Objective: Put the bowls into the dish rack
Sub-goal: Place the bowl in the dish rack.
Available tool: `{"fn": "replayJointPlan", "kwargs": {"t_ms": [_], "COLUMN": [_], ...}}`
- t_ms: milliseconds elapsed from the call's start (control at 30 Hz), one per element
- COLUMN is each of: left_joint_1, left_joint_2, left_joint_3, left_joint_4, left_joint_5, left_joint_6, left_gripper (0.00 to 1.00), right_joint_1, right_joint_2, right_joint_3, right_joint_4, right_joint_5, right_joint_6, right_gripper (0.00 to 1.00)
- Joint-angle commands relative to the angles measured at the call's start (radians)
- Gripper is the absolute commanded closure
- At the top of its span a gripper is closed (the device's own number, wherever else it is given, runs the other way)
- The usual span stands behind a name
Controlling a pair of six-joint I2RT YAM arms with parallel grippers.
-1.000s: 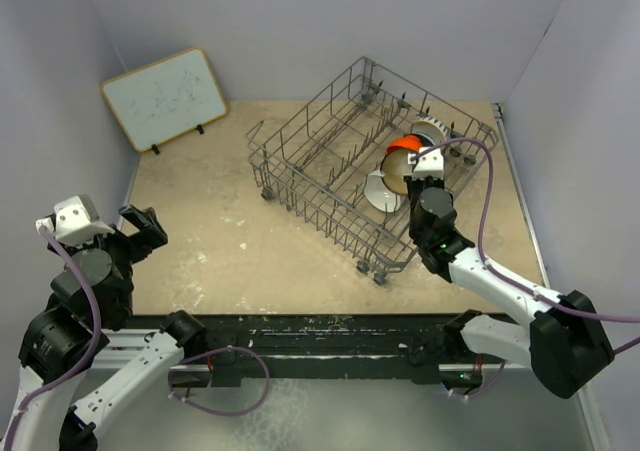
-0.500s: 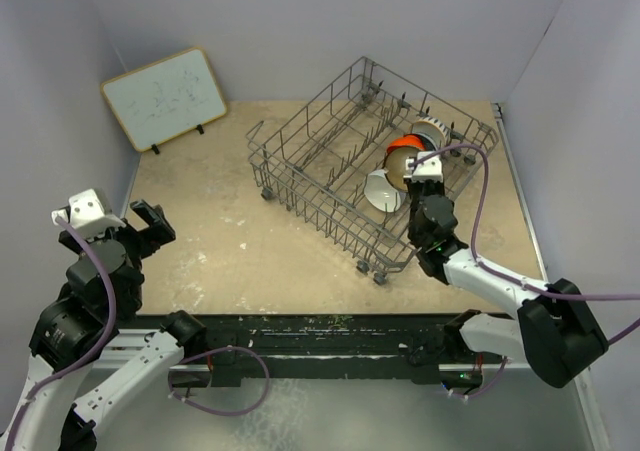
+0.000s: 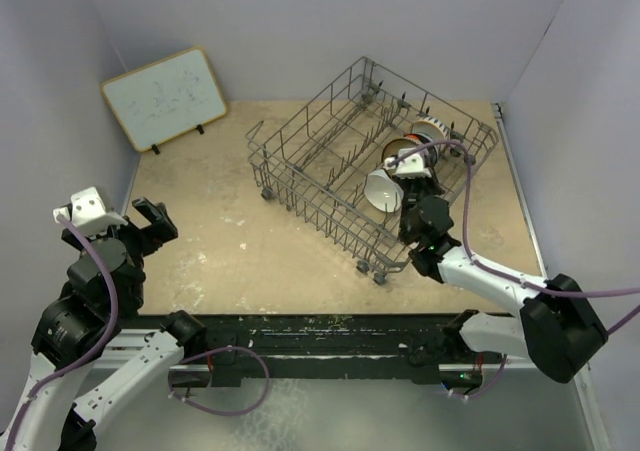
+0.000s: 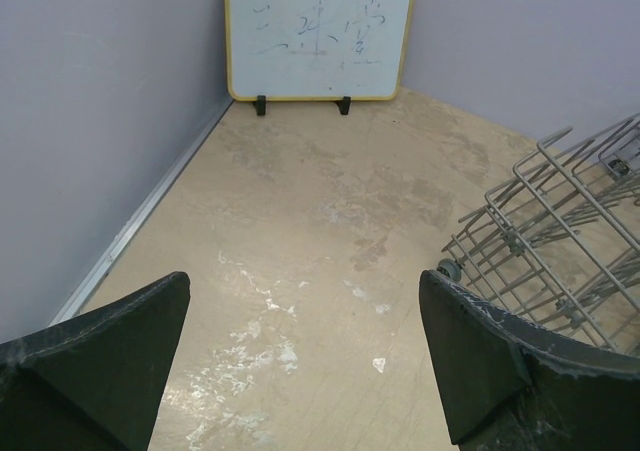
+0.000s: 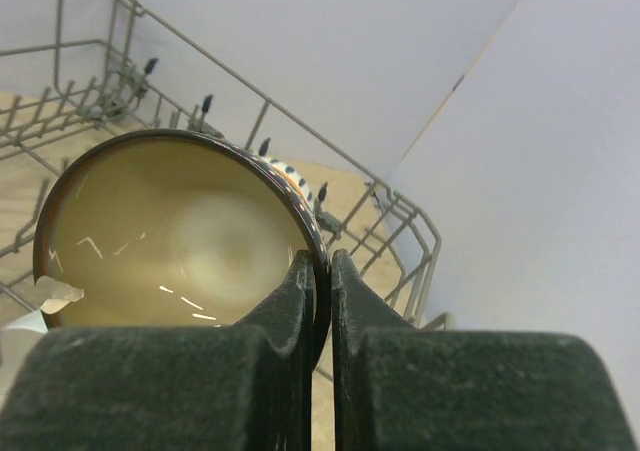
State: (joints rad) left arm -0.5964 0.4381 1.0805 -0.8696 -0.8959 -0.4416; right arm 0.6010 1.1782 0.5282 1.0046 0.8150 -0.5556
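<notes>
The grey wire dish rack (image 3: pixel 318 211) stands at the middle right of the table. My right gripper (image 3: pixel 408 163) is inside its right end, shut on the rim of the brown bowl with a cream inside (image 3: pixel 395 151). In the right wrist view the fingers (image 5: pixel 322 261) pinch that rim, and the bowl (image 5: pixel 170 231) stands on edge. A white bowl (image 3: pixel 382 189) leans in the rack just to the left of it. A blue-and-white patterned bowl (image 3: pixel 432 128) stands behind, and its edge (image 5: pixel 298 179) shows past the brown rim. My left gripper (image 3: pixel 150 221) hangs open at the left, over bare table.
A small whiteboard (image 3: pixel 165 96) leans on the back left wall and also shows as the whiteboard (image 4: pixel 318 31) in the left wrist view. The rack's corner and a wheel (image 4: pixel 448 267) lie to the right of my left gripper (image 4: pixel 300 361). Purple walls close in the table.
My right gripper has raised the brown bowl a little, and it now covers the orange bowl. The left arm has shifted slightly.
</notes>
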Motion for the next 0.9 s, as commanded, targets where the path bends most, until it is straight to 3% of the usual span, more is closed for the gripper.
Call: {"fn": "replayJointPlan", "kwargs": {"t_ms": [0,167,267,300,467,667,867], "left_joint_1": [-0.003,-0.003,-0.003,-0.003,-0.003,-0.003,-0.003], "left_joint_2": [-0.02,-0.05,-0.067,-0.072,-0.077,-0.075,-0.092], "left_joint_3": [-0.018,-0.027,-0.032,-0.034,-0.042,-0.037,-0.056], "left_joint_4": [0.052,0.035,0.017,0.017,0.015,0.003,-0.006], "left_joint_5": [0.011,0.012,0.003,-0.001,-0.007,-0.017,-0.02], "left_joint_6": [0.017,-0.001,-0.013,-0.014,-0.007,-0.021,-0.051], "left_gripper": [0.01,0.01,0.01,0.01,0.01,0.01,0.01], "right_joint_1": [0.082,0.143,0.154,0.154,0.16,0.163,0.155], "right_joint_2": [0.03,0.094,0.108,0.098,0.052,0.122,0.052], "right_joint_3": [0.1,0.126,0.108,0.101,0.121,0.127,0.119], "right_joint_4": [0.251,0.329,0.47,0.483,0.229,0.412,0.59], "right_joint_5": [0.062,0.09,0.152,0.159,0.114,0.127,0.168], "right_joint_6": [-0.258,-0.441,-0.524,-0.516,-0.296,-0.445,-0.572], "right_gripper": [1.0,1.0,1.0,1.0,1.0,1.0,1.0]}}
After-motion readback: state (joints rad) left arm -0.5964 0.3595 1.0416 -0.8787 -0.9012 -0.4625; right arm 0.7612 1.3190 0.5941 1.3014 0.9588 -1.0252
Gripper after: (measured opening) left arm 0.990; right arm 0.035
